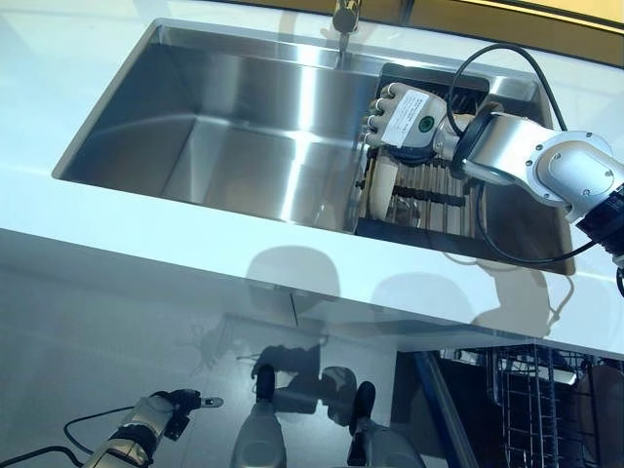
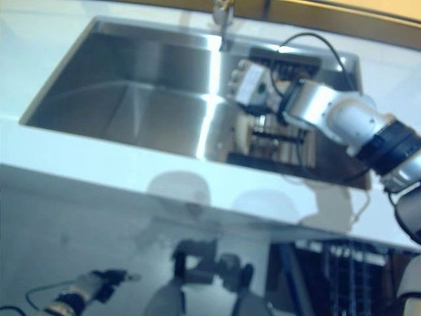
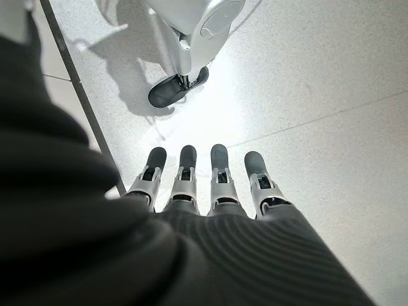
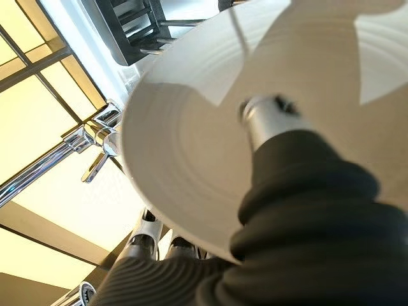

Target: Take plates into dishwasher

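Plate (image 4: 210,146) pinched by right hand (image 1: 405,119), thumb on its face, at the sink (image 1: 234,127) rack (image 1: 429,195); left hand (image 3: 204,185) idle, fingers straight. Pickup step, I'd say. Next: lift clear, swing to the dishwasher rack (image 1: 536,400) below the desk (image 1: 195,253).

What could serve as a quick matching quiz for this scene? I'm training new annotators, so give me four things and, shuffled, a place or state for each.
Things:
1. right hand
2. left hand
3. faucet
4. dishwasher rack

Places or states:
A. low beside the counter front, fingers straight, holding nothing
B. at the sink's far rim
C. over the dish rack in the sink, closed on a plate
D. below the counter edge, on the robot's right

Pairs: 1-C, 2-A, 3-B, 4-D
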`<state>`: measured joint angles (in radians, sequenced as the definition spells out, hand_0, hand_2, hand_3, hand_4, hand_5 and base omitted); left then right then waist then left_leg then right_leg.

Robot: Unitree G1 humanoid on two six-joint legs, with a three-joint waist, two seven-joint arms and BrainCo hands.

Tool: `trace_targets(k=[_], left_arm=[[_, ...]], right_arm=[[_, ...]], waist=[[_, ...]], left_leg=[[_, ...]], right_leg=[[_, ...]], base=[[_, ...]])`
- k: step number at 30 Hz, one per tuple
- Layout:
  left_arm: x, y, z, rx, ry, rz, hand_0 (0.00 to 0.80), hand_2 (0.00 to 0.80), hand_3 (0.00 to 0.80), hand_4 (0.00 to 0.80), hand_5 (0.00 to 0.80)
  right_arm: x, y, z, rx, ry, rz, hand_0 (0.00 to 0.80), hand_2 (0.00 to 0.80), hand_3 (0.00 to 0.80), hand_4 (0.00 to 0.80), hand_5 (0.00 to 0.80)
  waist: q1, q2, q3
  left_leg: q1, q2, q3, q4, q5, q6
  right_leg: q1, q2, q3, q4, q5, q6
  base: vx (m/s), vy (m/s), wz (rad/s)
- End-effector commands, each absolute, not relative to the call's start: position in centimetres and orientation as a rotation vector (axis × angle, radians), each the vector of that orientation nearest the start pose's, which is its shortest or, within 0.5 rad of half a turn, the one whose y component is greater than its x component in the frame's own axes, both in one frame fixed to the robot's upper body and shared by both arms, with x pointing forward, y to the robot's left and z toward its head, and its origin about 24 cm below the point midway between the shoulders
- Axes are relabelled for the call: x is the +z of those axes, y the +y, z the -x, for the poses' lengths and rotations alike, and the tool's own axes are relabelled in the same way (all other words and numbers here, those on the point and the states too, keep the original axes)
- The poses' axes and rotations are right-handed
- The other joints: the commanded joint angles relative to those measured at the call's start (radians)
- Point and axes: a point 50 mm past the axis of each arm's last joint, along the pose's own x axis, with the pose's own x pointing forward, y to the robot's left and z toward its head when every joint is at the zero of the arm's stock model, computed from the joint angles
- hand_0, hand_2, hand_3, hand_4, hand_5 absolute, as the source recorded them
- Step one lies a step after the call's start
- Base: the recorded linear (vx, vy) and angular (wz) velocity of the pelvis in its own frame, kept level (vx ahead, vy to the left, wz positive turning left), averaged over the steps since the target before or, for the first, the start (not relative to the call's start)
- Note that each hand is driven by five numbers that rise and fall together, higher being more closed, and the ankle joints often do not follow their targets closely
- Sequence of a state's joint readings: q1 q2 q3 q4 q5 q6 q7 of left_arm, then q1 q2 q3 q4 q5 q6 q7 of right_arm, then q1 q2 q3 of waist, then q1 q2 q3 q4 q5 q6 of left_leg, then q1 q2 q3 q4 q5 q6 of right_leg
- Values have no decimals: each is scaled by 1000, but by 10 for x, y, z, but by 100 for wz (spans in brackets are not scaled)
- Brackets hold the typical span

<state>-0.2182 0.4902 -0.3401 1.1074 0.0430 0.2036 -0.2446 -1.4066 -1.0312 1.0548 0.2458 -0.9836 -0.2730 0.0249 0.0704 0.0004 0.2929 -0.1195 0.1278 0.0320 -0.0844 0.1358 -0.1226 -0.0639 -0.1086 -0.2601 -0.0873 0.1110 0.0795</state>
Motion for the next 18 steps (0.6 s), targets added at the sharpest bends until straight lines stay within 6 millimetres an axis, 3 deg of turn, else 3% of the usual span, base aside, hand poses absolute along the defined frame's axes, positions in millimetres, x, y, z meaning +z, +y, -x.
trace_targets(k=[1,10,14,18], left_arm=[[-92,314,-190,-134,1177,-601,0,0,0,0,0],[-95,315,-185,-126,1188,-602,0,0,0,0,0],[-97,315,-181,-120,1197,-596,0,0,0,0,0],[-104,311,-171,-122,1219,-586,0,0,0,0,0]], right_arm=[[294,-135,-349,284,-847,2548,800,800,800,800,800],[300,-152,-357,196,-812,2623,800,800,800,800,800],[315,-167,-360,45,-811,2608,800,800,800,800,800],[342,-189,-359,-182,-760,2561,800,800,800,800,800]], waist=[[20,-54,9],[21,-66,-17],[17,-71,-44],[8,-74,-91]], left_leg=[[7,0,30,-3,-35,-3],[25,4,32,-3,-39,-4],[41,7,34,-3,-44,-5],[75,10,43,-3,-55,-9]], right_leg=[[2,-66,23,0,-15,87],[22,-64,21,0,-21,88],[38,-63,22,0,-26,90],[68,-64,24,0,-36,93]], base=[[0,0,0],[0,0,0],[0,0,0],[44,-21,1]])
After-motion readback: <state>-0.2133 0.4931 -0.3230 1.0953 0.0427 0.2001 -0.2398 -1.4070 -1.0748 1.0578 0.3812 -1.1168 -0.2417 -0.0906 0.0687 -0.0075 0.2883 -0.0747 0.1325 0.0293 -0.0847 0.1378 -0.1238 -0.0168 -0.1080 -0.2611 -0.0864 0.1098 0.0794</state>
